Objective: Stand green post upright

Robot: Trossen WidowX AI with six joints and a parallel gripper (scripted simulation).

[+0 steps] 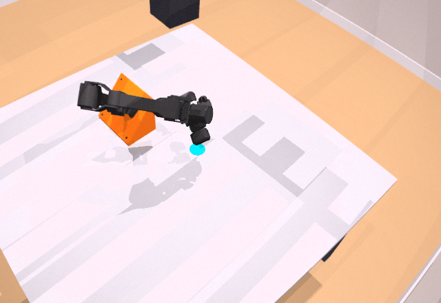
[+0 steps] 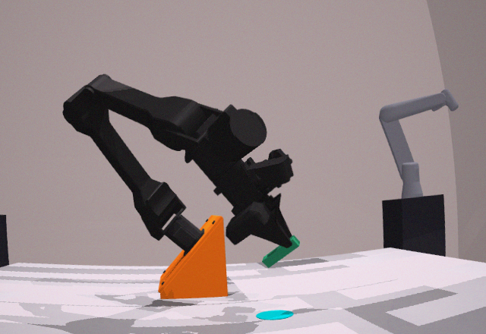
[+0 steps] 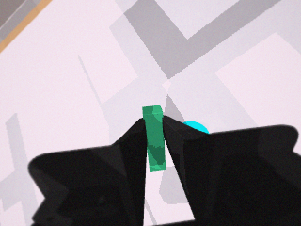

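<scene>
The green post (image 2: 280,253) (image 3: 154,137) is held in the air at a slant. In the exterior view its upper end is at the fingertips and its free end points down to the left. My gripper (image 2: 291,242) (image 3: 152,121) is shut on the post near that upper end. The cyan circle (image 1: 196,149) (image 2: 274,315) (image 3: 195,126) lies flat on the table, below the gripper. In the wrist view it is just right of the post and partly hidden by the right finger. In the top view the gripper hides nearly all of the post.
An orange wedge-shaped base (image 1: 142,129) (image 2: 200,271) carries the black arm and stands left of the circle in the top and exterior views. The white table (image 1: 231,221) has grey shadows across it. A grey arm (image 2: 396,142) on a dark pedestal (image 2: 414,224) stands in the background.
</scene>
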